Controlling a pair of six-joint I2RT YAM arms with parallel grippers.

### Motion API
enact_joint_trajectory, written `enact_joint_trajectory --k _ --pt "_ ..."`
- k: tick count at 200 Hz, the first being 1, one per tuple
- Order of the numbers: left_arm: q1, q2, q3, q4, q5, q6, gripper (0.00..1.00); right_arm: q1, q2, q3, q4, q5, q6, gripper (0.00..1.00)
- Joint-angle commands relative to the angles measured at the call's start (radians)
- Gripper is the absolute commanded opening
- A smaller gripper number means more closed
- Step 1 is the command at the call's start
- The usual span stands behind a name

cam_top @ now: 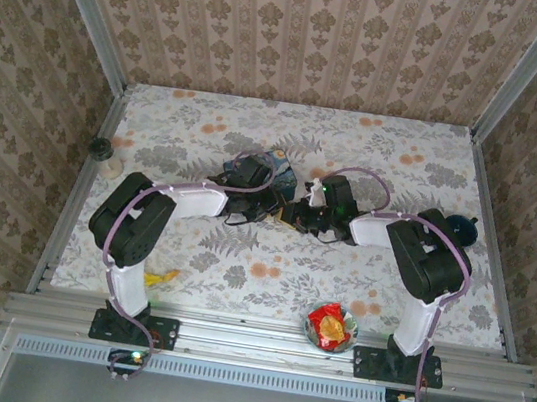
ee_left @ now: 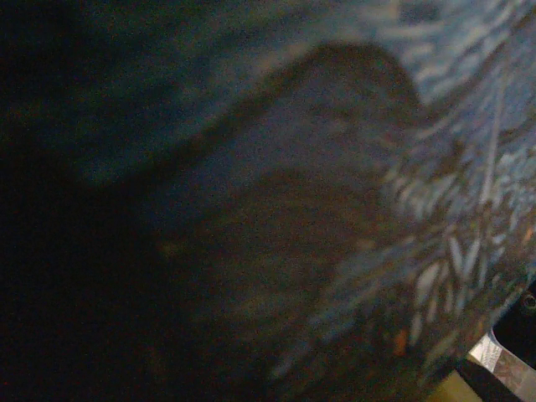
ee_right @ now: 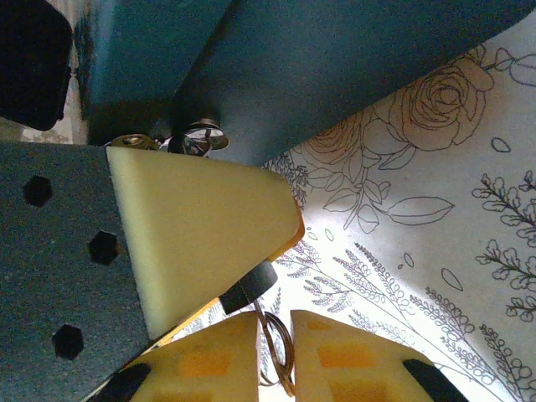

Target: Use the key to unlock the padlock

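At the middle of the table the two grippers meet beside the blue painted tin [cam_top: 276, 161], whose blurred dark side sits right against the left wrist camera [ee_left: 435, 251]. In the right wrist view a small black body, apparently the padlock [ee_right: 249, 286], pokes out from under the left gripper's big pale pad [ee_right: 197, 226]. A thin metal shank, the key [ee_right: 270, 322], runs from it down between the pads of my right gripper [ee_right: 275, 362], with a wire ring [ee_right: 283, 356] beside it. The left gripper [cam_top: 273, 204] and right gripper [cam_top: 299, 213] nearly touch. The shackle is hidden.
A bowl of red wrapped sweets [cam_top: 331, 327] stands near the front edge by the right base. A clear jar with a black lid stands at the left rim, a dark round object [cam_top: 463, 228] at the right, and a yellow scrap [cam_top: 162, 276] near the left base.
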Motion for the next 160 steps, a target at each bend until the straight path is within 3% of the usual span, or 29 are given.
enact_joint_trajectory --k 1,20,68,160 --pt "-0.033 -0.012 -0.005 -0.117 0.142 0.011 0.04 -0.009 -0.033 0.014 0.191 0.018 0.002 0.19" --pt "-0.029 -0.012 -0.006 -0.122 0.138 0.01 0.04 -0.009 -0.04 0.001 0.194 0.023 0.0 0.19" --pt "-0.02 -0.008 -0.01 -0.112 0.138 -0.008 0.04 -0.01 -0.059 -0.022 0.194 0.028 -0.003 0.35" --pt "-0.013 0.003 -0.006 -0.099 0.142 -0.024 0.04 -0.01 -0.137 -0.094 0.189 0.055 -0.011 0.35"
